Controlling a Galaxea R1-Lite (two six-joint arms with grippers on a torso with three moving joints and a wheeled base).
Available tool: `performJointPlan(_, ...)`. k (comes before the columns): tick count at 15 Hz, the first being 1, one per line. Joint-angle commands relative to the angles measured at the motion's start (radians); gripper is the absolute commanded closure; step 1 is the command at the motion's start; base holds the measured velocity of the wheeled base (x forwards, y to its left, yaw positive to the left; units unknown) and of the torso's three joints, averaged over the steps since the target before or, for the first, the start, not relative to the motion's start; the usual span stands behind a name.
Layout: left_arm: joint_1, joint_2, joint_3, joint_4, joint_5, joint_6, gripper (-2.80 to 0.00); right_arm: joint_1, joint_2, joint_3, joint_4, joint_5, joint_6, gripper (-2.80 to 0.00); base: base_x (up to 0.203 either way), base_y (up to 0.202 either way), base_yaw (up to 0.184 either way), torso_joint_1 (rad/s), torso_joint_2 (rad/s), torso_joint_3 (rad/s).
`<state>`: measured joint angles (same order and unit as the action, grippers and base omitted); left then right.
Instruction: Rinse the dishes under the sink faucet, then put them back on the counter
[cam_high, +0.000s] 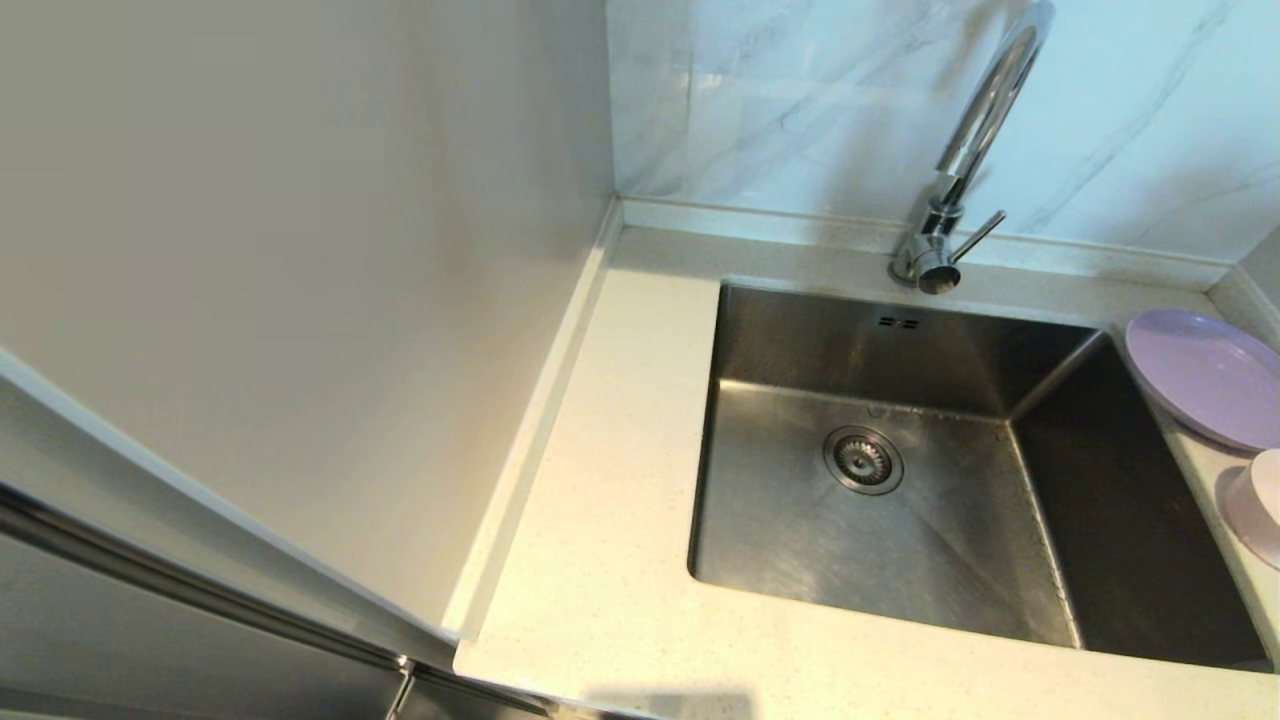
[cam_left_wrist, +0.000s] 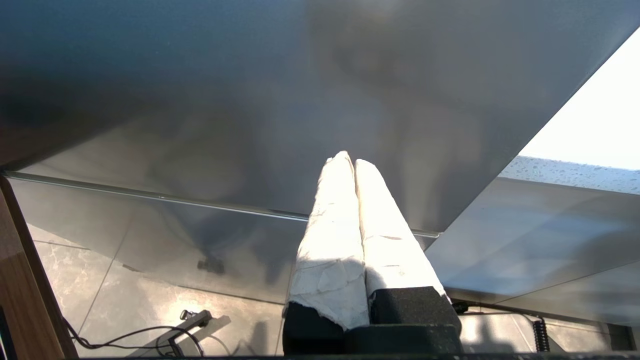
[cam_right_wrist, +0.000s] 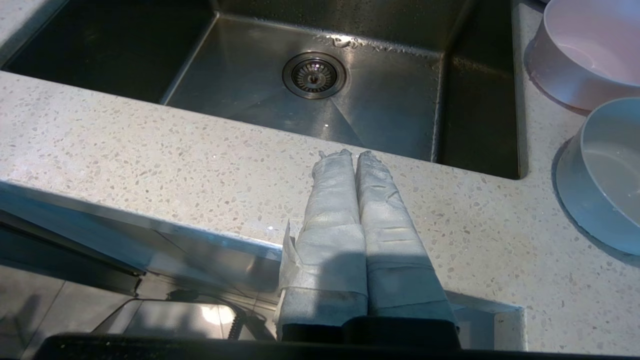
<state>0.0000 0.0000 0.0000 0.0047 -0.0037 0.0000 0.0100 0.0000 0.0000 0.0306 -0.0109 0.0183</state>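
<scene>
Plate (cam_high: 1205, 375) apparently lies flat beside sink (cam_high: 900, 470).

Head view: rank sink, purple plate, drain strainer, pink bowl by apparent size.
1. sink
2. purple plate, partly cut off by the frame
3. drain strainer and pink bowl: unsure, since the bowl is mostly out of frame.

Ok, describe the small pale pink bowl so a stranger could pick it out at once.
Start at the rectangular stainless-steel sink and move to the speckled cream stone counter along its right side. The small pale pink round plastic bowl sits there, between a flat lilac plate and a grey-blue bowl.
</scene>
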Motion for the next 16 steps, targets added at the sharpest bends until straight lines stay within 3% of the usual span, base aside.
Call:
performJointPlan(1, 0.0, 0.0, 0.0, 0.0, 0.0, 0.0, 0.0, 0.001, 0.002, 0.009, 0.0, 0.0, 0.0, 0.0, 0.0, 0.0, 0.0, 0.0, 0.0, 0.0)
performJointPlan(16, 0.0, 0.0, 0.0, 0.0, 0.001, 0.0, 0.0, -0.001, 0.002, 0.009, 0.0, 0.0, 0.0, 0.0, 0.0, 0.0, 0.0, 0.0, 0.0, 0.0)
